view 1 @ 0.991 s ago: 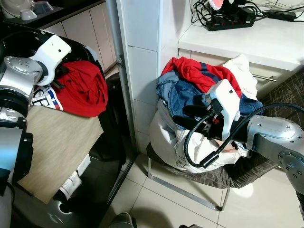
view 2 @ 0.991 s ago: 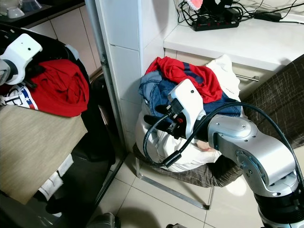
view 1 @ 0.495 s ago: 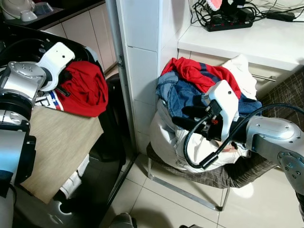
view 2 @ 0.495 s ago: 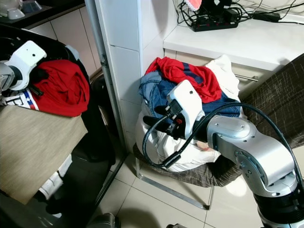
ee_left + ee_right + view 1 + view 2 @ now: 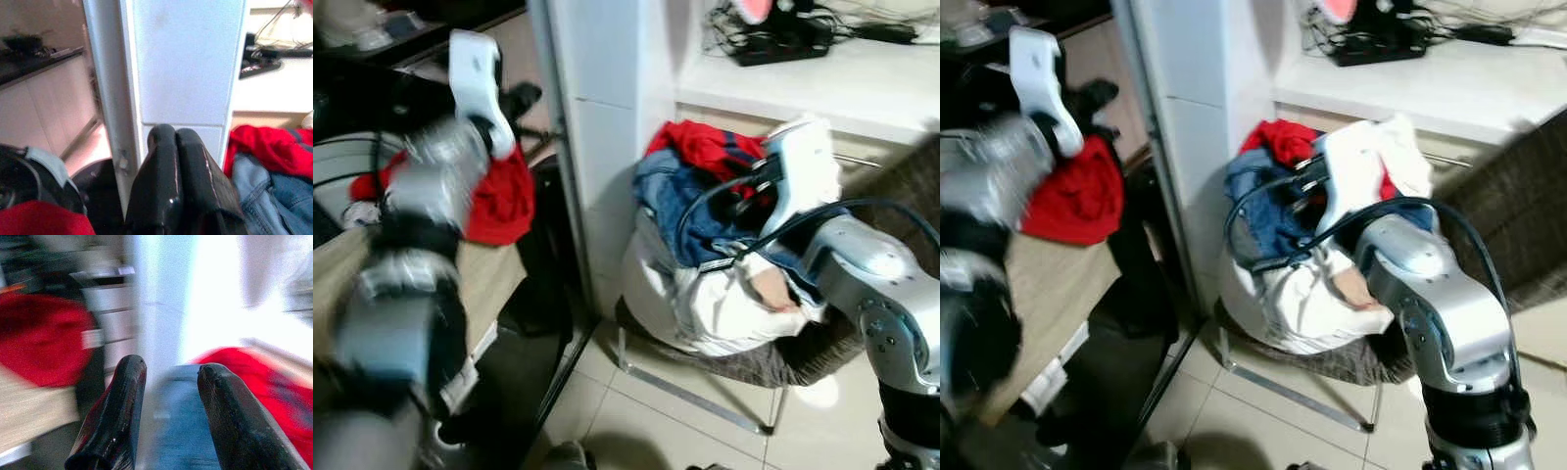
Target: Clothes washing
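A pile of clothes lies on a chair: a red garment (image 5: 700,145) on top, blue jeans (image 5: 674,201) under it and white cloth (image 5: 724,308) at the front. My right gripper (image 5: 168,369) is open over the jeans, with nothing between its fingers (image 5: 122,396). A second red garment (image 5: 499,201) lies to the left, above a beige wooden board. My left gripper (image 5: 176,134) is shut and empty. It is raised above that red garment, near the white pillar (image 5: 597,117), and is blurred in the eye views.
The chair's metal frame (image 5: 690,392) stands on a pale tiled floor (image 5: 822,431). A counter (image 5: 862,83) with a black power strip (image 5: 783,44) and cables runs behind the pile. A dark machine front (image 5: 533,323) stands below the beige wooden board.
My left arm has lifted up off the red garment on the left, which stays lying there. My right gripper has risen from the front of the pile to its upper part.
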`<state>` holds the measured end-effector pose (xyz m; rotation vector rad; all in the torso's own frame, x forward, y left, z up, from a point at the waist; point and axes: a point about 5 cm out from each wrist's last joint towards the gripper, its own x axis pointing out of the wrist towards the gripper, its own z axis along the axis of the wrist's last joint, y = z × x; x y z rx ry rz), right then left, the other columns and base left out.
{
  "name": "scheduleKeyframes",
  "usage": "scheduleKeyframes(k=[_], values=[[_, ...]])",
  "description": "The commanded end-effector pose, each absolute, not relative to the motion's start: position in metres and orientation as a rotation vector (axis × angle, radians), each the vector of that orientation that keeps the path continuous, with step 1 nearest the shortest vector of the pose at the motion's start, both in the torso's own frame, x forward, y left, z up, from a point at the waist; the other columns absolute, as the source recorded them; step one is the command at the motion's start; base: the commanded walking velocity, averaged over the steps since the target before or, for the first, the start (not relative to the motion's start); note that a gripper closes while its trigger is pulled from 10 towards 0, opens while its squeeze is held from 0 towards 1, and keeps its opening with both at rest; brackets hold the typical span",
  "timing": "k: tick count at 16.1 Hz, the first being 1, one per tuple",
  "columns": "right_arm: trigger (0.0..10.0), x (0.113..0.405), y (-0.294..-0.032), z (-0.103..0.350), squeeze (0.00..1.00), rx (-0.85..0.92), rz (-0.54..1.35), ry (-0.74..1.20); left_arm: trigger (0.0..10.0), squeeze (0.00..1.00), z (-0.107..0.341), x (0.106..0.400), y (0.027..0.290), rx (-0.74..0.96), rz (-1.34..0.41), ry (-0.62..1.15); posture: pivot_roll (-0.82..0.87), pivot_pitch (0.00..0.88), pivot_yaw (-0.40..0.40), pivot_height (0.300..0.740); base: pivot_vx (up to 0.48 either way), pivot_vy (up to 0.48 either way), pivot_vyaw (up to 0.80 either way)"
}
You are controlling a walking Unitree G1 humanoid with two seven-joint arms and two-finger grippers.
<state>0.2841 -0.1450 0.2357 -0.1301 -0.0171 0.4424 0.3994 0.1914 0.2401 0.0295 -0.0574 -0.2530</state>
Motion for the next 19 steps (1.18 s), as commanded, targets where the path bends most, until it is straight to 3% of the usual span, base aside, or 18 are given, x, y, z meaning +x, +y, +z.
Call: scheduleKeyframes(k=[1,3,6,10,19], values=[[10.0,0.280,-0.143,0.234,0.00,-0.161,0.389,-0.054,10.0,0.00,0.249,0.392,0.187,0.074,-0.201,-0.144,-0.11,0.000,0.081,0.740,0.000,0.000,0.00],[10.0,0.275,-0.142,0.219,0.00,-0.170,0.375,-0.032,10.0,0.00,0.244,0.374,0.170,0.079,-0.241,-0.252,-0.11,0.000,0.082,0.740,0.000,0.000,0.00],[10.0,0.269,-0.144,0.200,0.00,-0.175,0.352,-0.005,10.0,0.00,0.230,0.349,0.149,0.136,-0.285,-0.250,-0.11,0.000,0.078,0.740,0.000,0.000,0.00],[10.0,0.260,-0.140,0.193,0.00,-0.180,0.385,-0.022,10.0,0.00,0.229,0.320,0.142,0.121,-0.249,-0.284,-0.11,0.000,0.068,0.740,0.209,0.000,0.22],[10.0,0.260,-0.142,0.191,0.00,-0.221,0.420,-0.018,10.0,0.00,0.228,0.316,0.145,0.131,-0.220,-0.238,-0.11,0.000,0.069,0.740,0.306,0.000,0.30]])
